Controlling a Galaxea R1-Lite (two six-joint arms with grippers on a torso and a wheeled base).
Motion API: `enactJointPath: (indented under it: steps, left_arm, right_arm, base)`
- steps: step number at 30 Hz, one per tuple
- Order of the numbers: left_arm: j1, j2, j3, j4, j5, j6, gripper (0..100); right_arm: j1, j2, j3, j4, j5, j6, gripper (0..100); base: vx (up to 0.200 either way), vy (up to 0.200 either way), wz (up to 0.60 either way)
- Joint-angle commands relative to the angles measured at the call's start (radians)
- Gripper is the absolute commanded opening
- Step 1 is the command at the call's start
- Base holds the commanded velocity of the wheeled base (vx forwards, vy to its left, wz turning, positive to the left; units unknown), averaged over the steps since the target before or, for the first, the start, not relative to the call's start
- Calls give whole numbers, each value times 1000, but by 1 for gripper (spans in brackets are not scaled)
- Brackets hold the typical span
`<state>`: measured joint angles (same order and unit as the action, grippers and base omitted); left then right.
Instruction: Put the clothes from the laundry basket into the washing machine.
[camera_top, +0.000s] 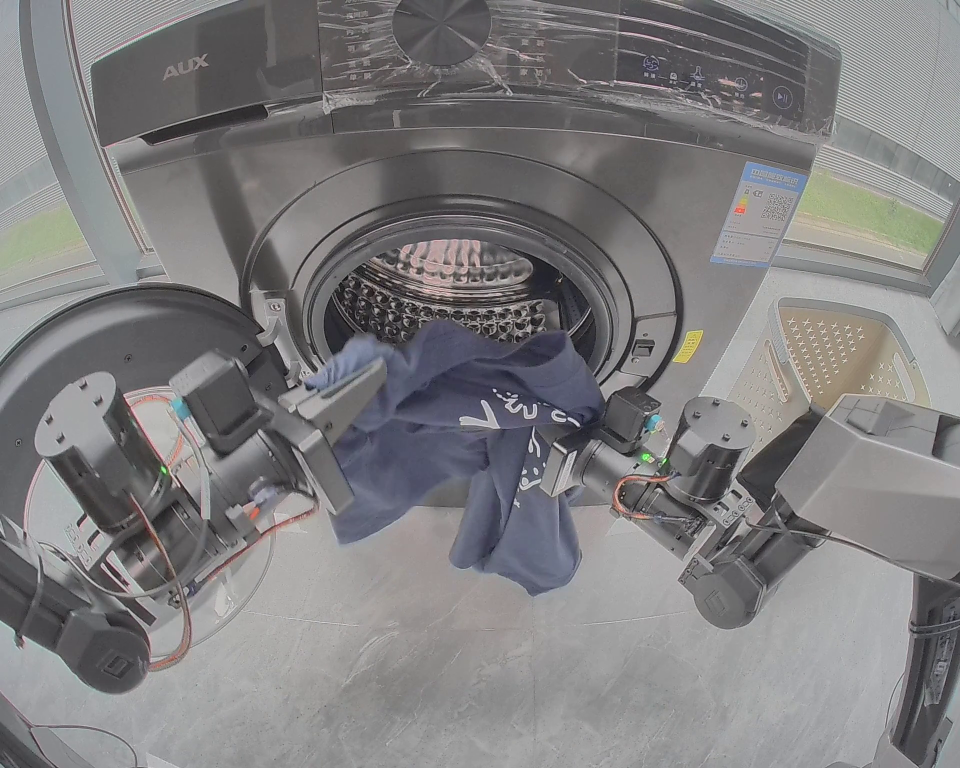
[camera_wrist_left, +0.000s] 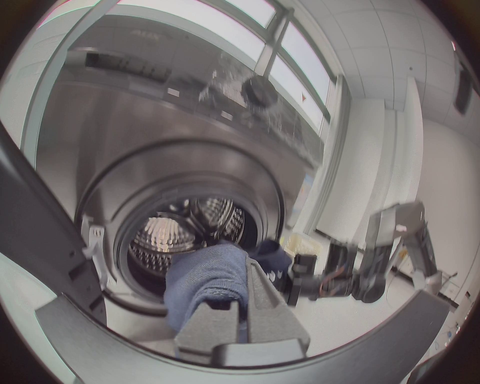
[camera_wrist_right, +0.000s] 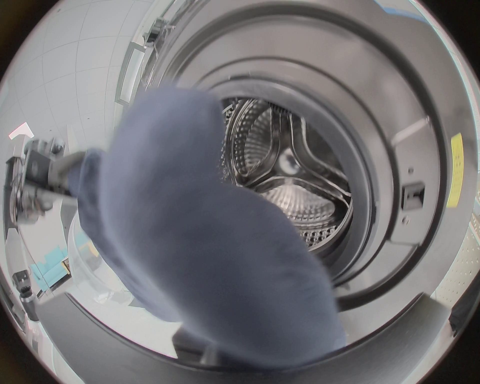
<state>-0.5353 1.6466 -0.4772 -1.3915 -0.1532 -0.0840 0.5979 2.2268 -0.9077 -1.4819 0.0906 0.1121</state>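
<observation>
Your left hand (camera_top: 365, 385) is pinching the shirt (camera_top: 470, 420), and your right hand (camera_top: 548, 462) is gripping its other side; it is hanging between them just in front of the washer's (camera_top: 700, 250) open drum (camera_top: 450, 290).

drum mouth (camera_top: 455, 290): upper half open | navy shirt (camera_top: 470, 410) draped across lower lip | door (camera_top: 110, 340) swung wide left

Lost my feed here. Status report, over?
Left gripper shut on navy shirt. Shirt hangs before drum mouth, not inside. Right gripper at its other end. Door open.
</observation>
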Motion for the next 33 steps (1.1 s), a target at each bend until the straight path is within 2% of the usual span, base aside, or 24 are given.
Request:
enactJointPath:
  steps: [1, 6, 7, 12, 16, 17, 22, 28, 33]
  left_arm:
    - [-3, 96, 111, -14, -8, 58, 0]
    - [-11, 150, 161, -35, -19, 75, 0]
    - [-12, 182, 181, -55, -26, 86, 0]
    - [-11, 266, 198, -159, -34, 102, 0]
    - [-11, 272, 187, -159, -37, 104, 0]
    - [-11, 271, 187, -159, -37, 104, 100]
    - [-14, 268, 197, -159, -39, 99, 100]
    - [-60, 260, 262, -159, -31, 95, 100]
    - [-146, 260, 338, -159, -17, 93, 100]
  right_arm:
    - [5, -73, -17, 6, -17, 4, 0]
    - [16, -76, -45, 18, -32, 8, 0]
    - [19, -85, -60, 25, -32, 8, 0]
    - [39, -105, -66, 43, -34, 8, 0]
    - [48, -111, -62, 45, -38, 8, 0]
    - [49, -111, -62, 45, -45, 8, 0]
    - [49, -111, -60, 45, -46, 8, 0]
    - [51, -128, -59, 48, -48, 6, 0]
    - [49, -142, -51, 51, -48, 6, 0]
  base:
    - [0, 0, 0]
    - [0, 0, 0]
    - [0, 0, 0]
    - [0, 0, 0]
    - [0, 0, 0]
    - [0, 0, 0]
    - [0, 0, 0]
    - [0, 0, 0]
    - [0, 0, 0]
